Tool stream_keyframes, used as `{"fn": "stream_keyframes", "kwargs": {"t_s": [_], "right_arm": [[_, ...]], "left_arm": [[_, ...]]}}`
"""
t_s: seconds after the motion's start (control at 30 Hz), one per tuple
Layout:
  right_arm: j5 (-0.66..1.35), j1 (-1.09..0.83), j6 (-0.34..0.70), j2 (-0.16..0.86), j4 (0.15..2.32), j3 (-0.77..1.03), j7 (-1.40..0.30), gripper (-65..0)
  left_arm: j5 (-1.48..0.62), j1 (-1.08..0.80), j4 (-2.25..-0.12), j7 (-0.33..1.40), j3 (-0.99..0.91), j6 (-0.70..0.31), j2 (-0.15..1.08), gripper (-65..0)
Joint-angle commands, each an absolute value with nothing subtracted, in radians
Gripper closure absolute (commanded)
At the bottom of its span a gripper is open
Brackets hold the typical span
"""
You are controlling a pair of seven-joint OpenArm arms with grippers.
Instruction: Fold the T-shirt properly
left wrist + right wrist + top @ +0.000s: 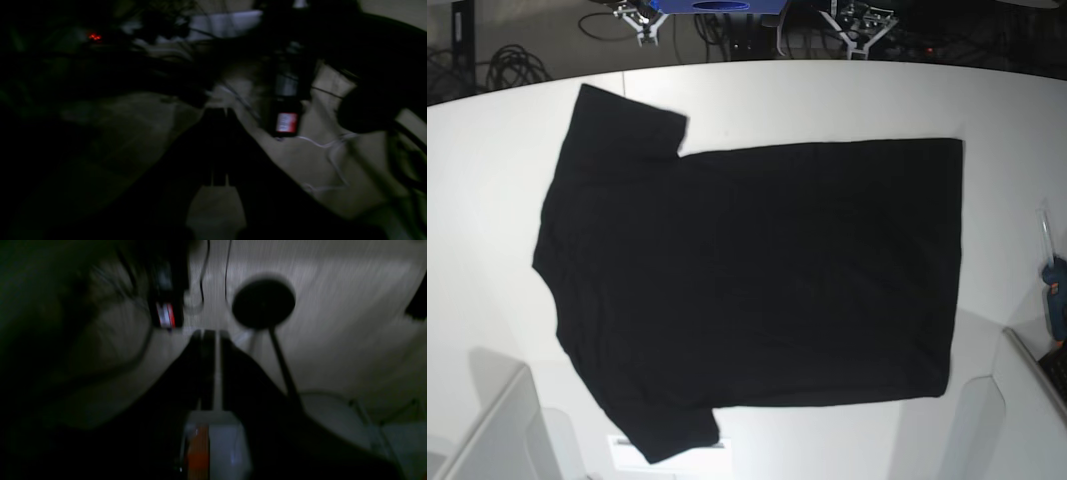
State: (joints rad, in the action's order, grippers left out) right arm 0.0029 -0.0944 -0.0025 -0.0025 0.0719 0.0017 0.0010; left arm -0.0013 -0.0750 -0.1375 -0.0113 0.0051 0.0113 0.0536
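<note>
The black T-shirt point(757, 280) lies spread flat on the white table point(827, 100), collar to the left, hem to the right, both sleeves out at the left. No print shows. Both grippers show at the top edge of the base view. In the dark, blurred left wrist view my left gripper point(218, 111) has its fingers together and holds nothing. In the right wrist view my right gripper point(210, 333) also has its fingers nearly touching and is empty. Both wrist views face floor and cables, not the shirt.
Pale panels stand at the near left corner point(497, 430) and the near right corner point(1027, 400). A teal object point(1055, 290) lies at the table's right edge. A black box with a red label point(286, 122) and a round black stand base point(263, 301) are on the floor.
</note>
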Motion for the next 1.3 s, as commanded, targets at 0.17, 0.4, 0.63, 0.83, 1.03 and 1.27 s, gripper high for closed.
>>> {"fn": "stream_keyframes", "kwargs": {"t_s": [0.17, 0.4, 0.63, 0.83, 1.03, 1.27], "right_arm": [[0.005, -0.12, -0.005, 0.008, 0.085, -0.001, 0.004, -44.9], [0.008, -0.127, -0.005, 0.005, 0.085, 0.004, 0.061, -9.2], [0.008, -0.127, -0.005, 0.007, 0.085, 0.004, 0.064, 0.0], [0.008, -0.128, -0.005, 0.005, 0.085, 0.004, 0.064, 0.0], [0.007, -0.128, -0.005, 0.005, 0.085, 0.001, 0.065, 0.0], [0.008, -0.128, -0.005, 0.007, 0.087, 0.002, 0.065, 0.0]], "left_arm": [[-0.005, -0.094, -0.137, -0.005, 0.008, 0.005, 0.053, -0.5], [-0.005, -0.105, -0.139, -0.007, 0.004, 0.005, 0.053, -0.7], [-0.007, -0.111, -0.139, -0.007, 0.008, 0.005, 0.053, -30.3], [-0.007, -0.111, -0.139, -0.008, 0.002, 0.005, 0.053, -36.0], [-0.007, -0.113, -0.139, -0.008, 0.001, 0.005, 0.056, -16.5], [0.001, -0.113, -0.139, -0.008, 0.01, 0.005, 0.058, 0.0]]}}
